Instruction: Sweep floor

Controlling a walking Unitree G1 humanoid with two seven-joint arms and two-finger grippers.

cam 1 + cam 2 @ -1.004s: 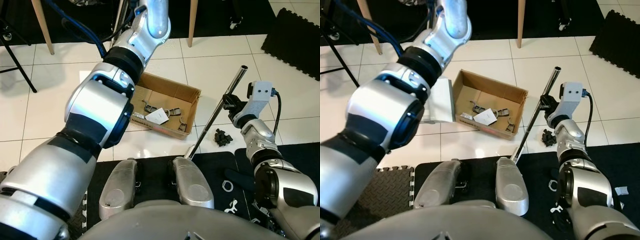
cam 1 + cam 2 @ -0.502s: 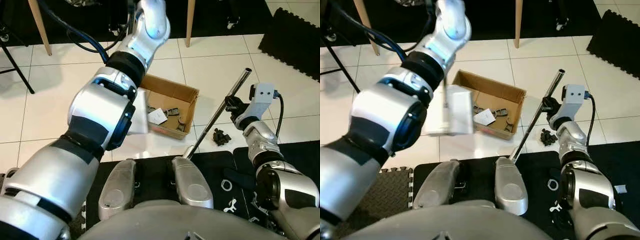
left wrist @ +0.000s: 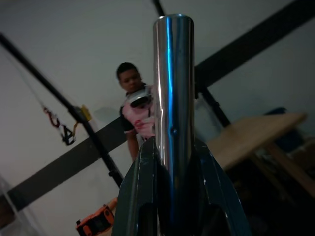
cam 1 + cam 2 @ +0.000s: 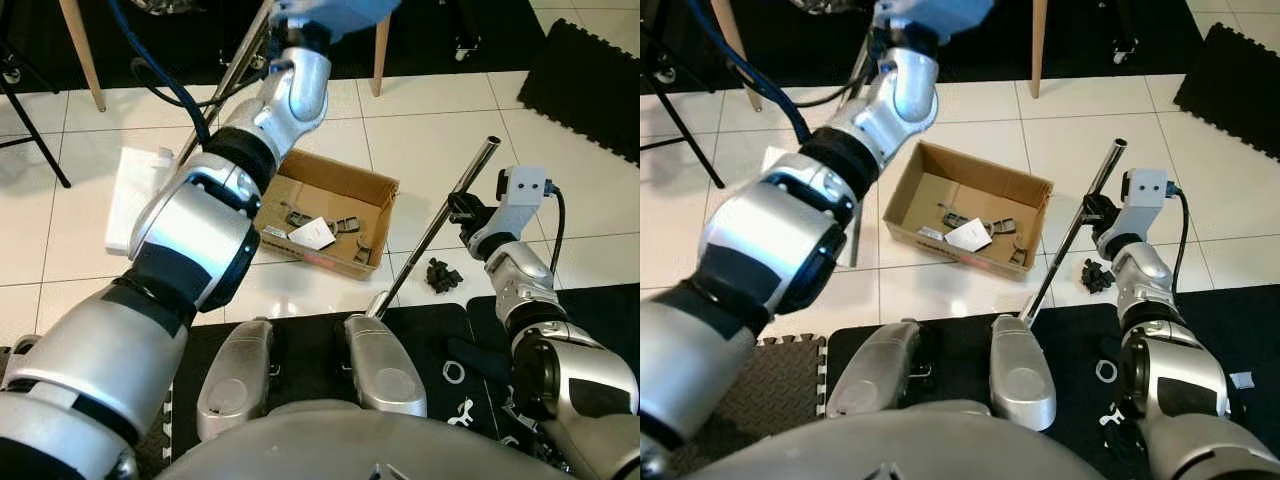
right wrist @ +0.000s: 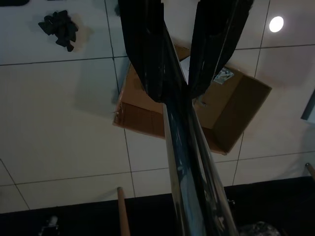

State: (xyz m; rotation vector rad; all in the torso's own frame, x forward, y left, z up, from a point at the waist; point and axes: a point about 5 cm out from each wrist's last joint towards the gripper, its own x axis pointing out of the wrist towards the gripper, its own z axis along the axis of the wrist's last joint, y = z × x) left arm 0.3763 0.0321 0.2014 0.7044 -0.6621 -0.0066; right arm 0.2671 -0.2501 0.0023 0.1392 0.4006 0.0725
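Step, we judge: mid-sweep. Right tool (image 4: 462,207) pinches metal rod (image 4: 436,225), slanting toward our feet. Debris (image 4: 443,274) on floor (image 4: 440,130) just beside rod; box (image 4: 330,222) near. Left tool (image 3: 172,162) clamps second rod (image 3: 172,88), raised far. Next: push debris to dustpan. Left wrist view adds person (image 3: 135,105) beyond.

A shiny metal broom handle (image 4: 435,225) leans tilted over white tiles; small black debris (image 4: 443,274) lies just beside it.
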